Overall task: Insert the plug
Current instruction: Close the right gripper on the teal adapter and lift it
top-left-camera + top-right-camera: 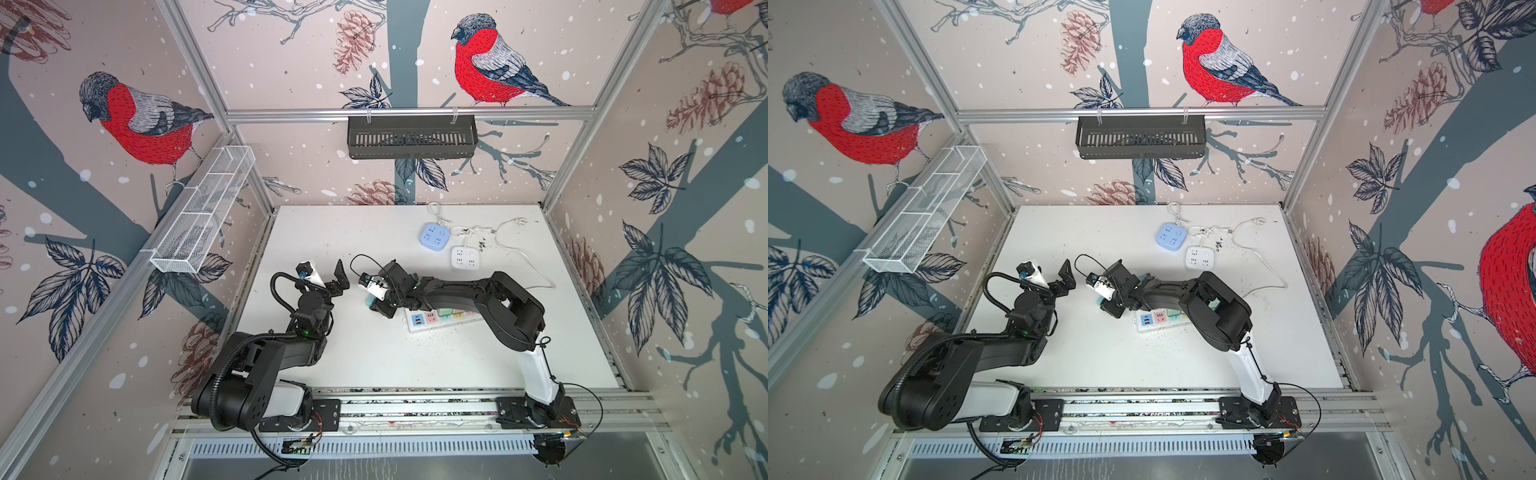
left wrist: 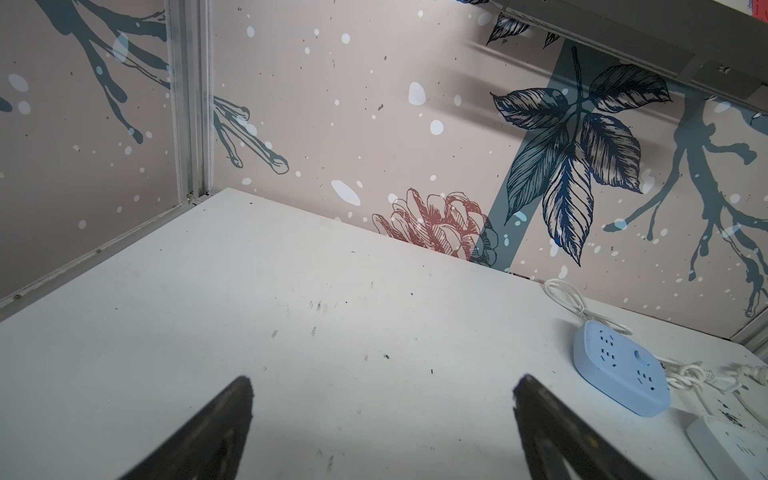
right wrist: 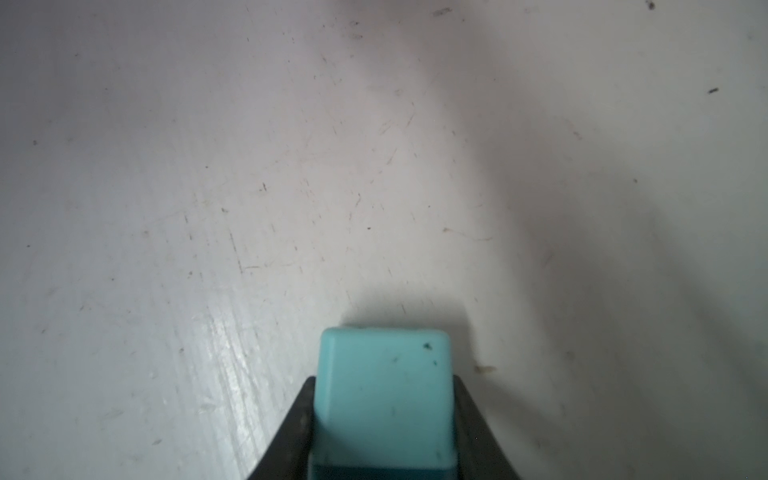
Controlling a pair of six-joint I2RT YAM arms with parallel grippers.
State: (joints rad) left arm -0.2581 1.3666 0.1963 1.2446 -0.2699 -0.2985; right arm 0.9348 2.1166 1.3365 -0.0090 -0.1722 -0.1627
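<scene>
Two hands showed. The right hand (image 3: 384,380) was clamped on a teal plug (image 3: 384,411), close above the white surface (image 3: 208,208), just beside the end of the power strip (image 1: 430,319). The left hand (image 2: 382,386) stood wide, holding nothing.

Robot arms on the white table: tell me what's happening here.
The right gripper is shut on a teal plug, close to the table just past the end of the long power strip, not yet in any socket. The left gripper hangs open and empty nearby. A blue socket block and a white one lie at the back, with neither gripper near them.
</scene>
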